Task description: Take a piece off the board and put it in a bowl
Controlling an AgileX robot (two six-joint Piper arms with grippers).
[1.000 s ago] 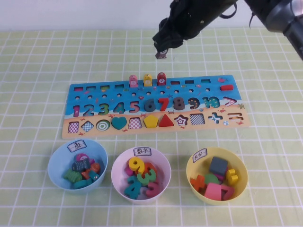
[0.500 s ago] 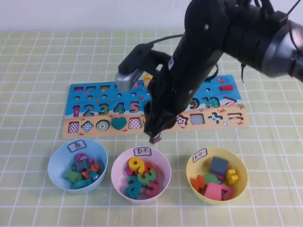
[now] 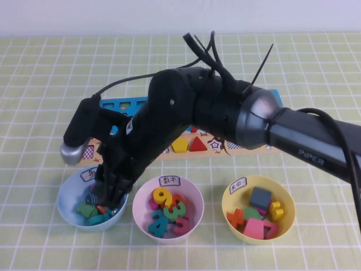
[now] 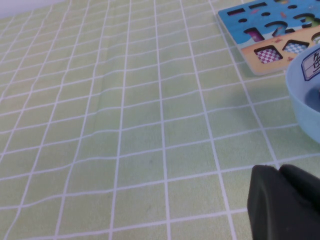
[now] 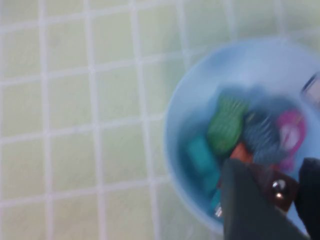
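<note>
Piece held over the light-blue bowl.

The piece (image 5: 274,192) (dark block, pale round mark) is pinched in the right end effector (image 3: 108,199), just above the toys in the bowl (image 3: 66,195), nearest of three bowls to the robot's left. The board (image 4: 265,30) lies beyond. The left end effector (image 4: 285,202) is still above the worktop (image 4: 125,115); it is closed.

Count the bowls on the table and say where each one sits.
3, in a row in front of the board: light-blue bowl on the left with the right gripper over it, pink bowl in the middle, yellow bowl on the right.
</note>
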